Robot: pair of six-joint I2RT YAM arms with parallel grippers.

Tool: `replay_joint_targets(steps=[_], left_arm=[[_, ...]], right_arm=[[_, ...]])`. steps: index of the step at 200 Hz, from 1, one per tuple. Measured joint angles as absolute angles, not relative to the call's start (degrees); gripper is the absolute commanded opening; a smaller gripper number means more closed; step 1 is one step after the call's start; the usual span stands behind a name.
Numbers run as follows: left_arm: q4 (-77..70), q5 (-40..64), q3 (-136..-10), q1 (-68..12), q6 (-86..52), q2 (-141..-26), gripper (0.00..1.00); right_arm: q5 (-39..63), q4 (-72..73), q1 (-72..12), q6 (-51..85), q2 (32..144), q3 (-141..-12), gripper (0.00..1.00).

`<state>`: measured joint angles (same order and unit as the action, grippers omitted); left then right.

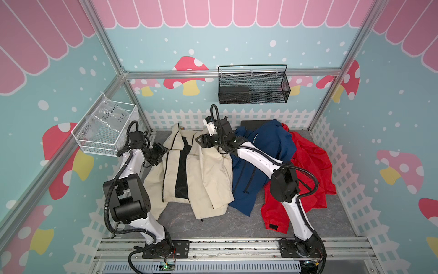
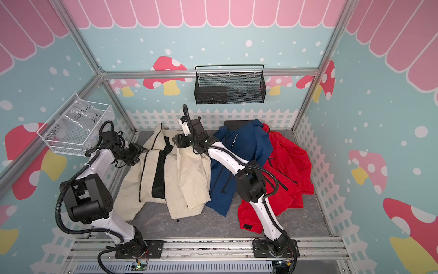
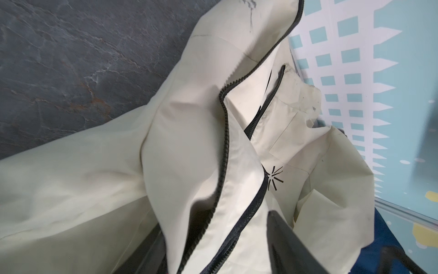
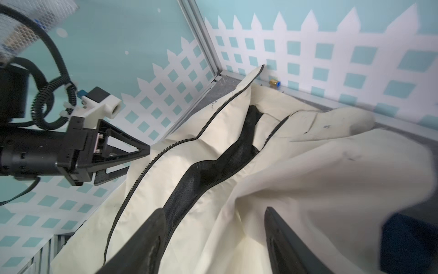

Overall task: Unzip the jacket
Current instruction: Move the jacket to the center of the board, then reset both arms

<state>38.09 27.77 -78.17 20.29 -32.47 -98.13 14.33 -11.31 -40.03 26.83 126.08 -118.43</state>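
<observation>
A blue jacket lay crumpled on the grey stone-look tabletop, one edge overlapping a red jacket spread beside it. A black mesh basket hung on the back wall, with a dark box at one end. A white wire basket on the side wall held a clear plastic bag with handwriting on it. A small brass fitting sat at the foot of the back wall.

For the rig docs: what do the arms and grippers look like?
The left arm and right arm have white links, black joint housings and black corrugated cable running alongside. The left gripper and right gripper are black, with triangular fingers. A white mount sits on the left wrist.
</observation>
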Motion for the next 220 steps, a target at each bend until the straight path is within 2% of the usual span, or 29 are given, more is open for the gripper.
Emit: replay_joint_targets(steps=[71, 106, 119, 126, 141, 182, 220], left_arm=[[35.2, 24.5, -76.6, 18.4, -31.0, -85.8, 0.74], [34.0, 22.6, -73.3, 12.9, -30.7, -81.8, 0.78], [33.7, 22.0, -71.9, 10.3, -29.8, -81.2, 0.81], [33.4, 21.6, -71.0, 9.0, -29.3, -80.6, 0.88], [32.2, 20.3, -68.6, 6.5, -28.0, -78.6, 0.99], [25.2, 16.6, -60.1, 4.4, -25.5, -69.0, 0.99], [14.2, 8.4, -48.7, 4.1, -23.7, -60.7, 0.99]], right_arm=[[12.6, -11.0, -31.6, 22.4, 98.4, -94.9, 0.78], [12.5, -11.1, -28.2, 20.3, 89.5, -84.5, 0.84], [12.5, -11.1, -26.8, 19.2, 86.7, -80.6, 0.88], [12.5, -11.1, -25.8, 18.5, 85.2, -78.5, 0.92], [12.5, -11.2, -23.3, 16.9, 82.0, -74.0, 0.94], [12.4, -11.0, -15.4, 12.4, 74.0, -65.2, 0.94], [12.3, -8.4, -6.6, 9.0, 67.9, -60.9, 0.92]])
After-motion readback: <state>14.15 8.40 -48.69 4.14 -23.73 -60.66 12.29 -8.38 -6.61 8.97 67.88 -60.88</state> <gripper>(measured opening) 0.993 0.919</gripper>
